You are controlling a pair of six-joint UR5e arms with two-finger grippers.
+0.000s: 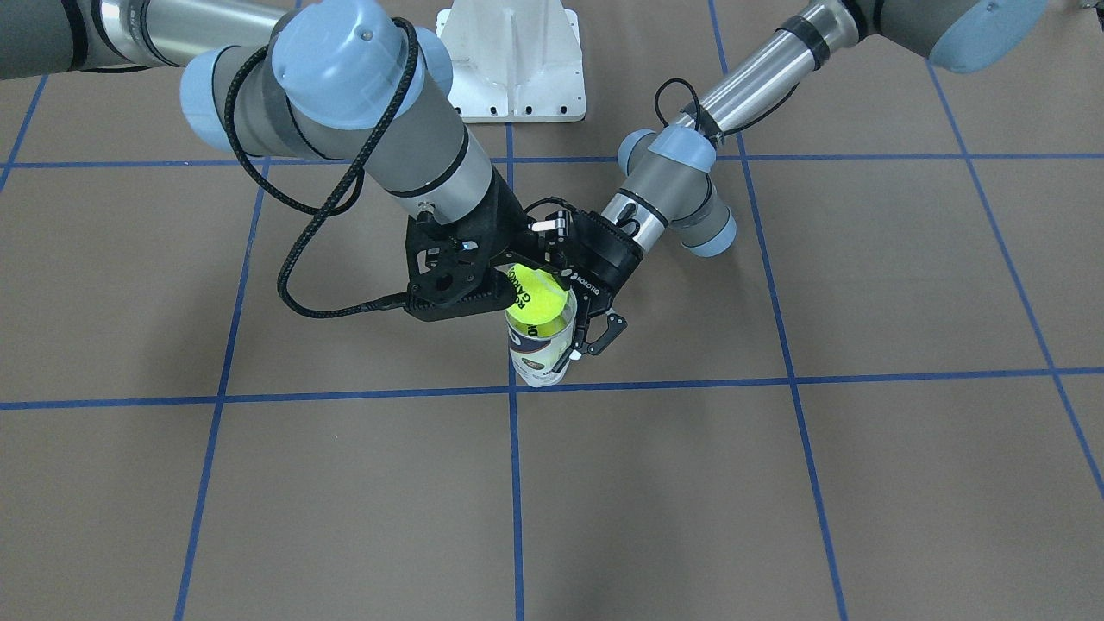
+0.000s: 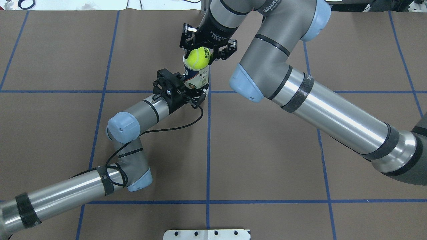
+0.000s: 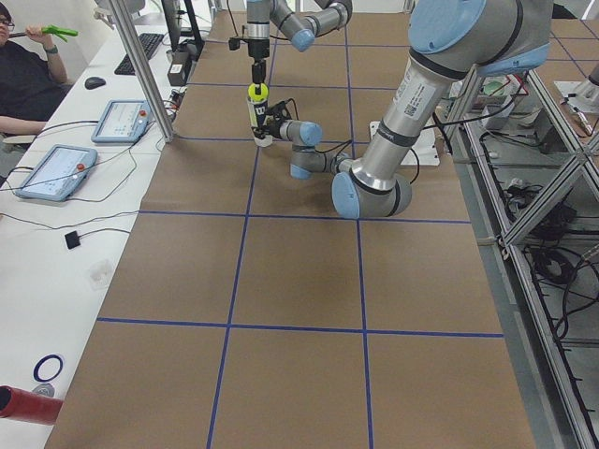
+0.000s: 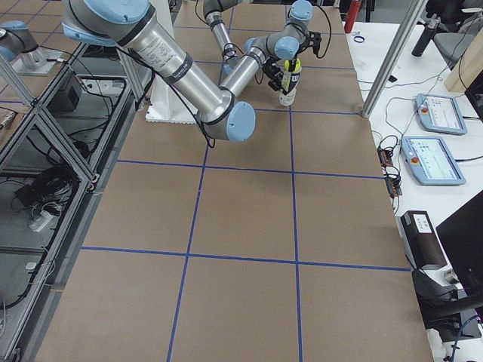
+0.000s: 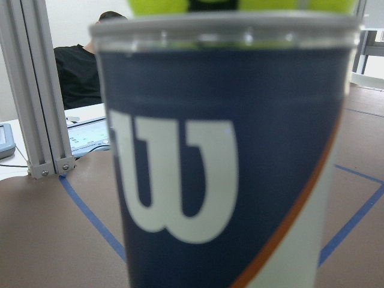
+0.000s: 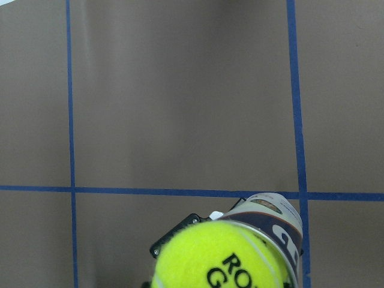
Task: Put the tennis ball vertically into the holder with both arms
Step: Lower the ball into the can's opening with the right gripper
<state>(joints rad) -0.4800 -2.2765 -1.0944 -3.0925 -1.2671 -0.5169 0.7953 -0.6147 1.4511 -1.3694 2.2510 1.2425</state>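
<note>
Right tool [image 2: 199,53] closed from above on tennis ball [image 2: 196,59]. Ball sits at the mouth of holder [image 2: 196,77], most of it above the rim. Holder upright on desk [image 2: 267,150], with left tool [image 2: 195,93] clamped low on its body. Step: insertion, judged barely begun. Next: 1 straight downward push with holder braced, then release.

Even, diffuse light from overhead fills every view. The brown paper-covered table [image 1: 776,483] carries only soft, faint shadows under the arms. Pale glare streaks run along the silver tube of the right arm [image 2: 333,113]. In the left wrist view the navy-banded cylindrical can [image 5: 228,168] is out of focus. The yellow-green tennis ball [image 6: 216,258] looks almost overexposed and slightly soft.
</note>
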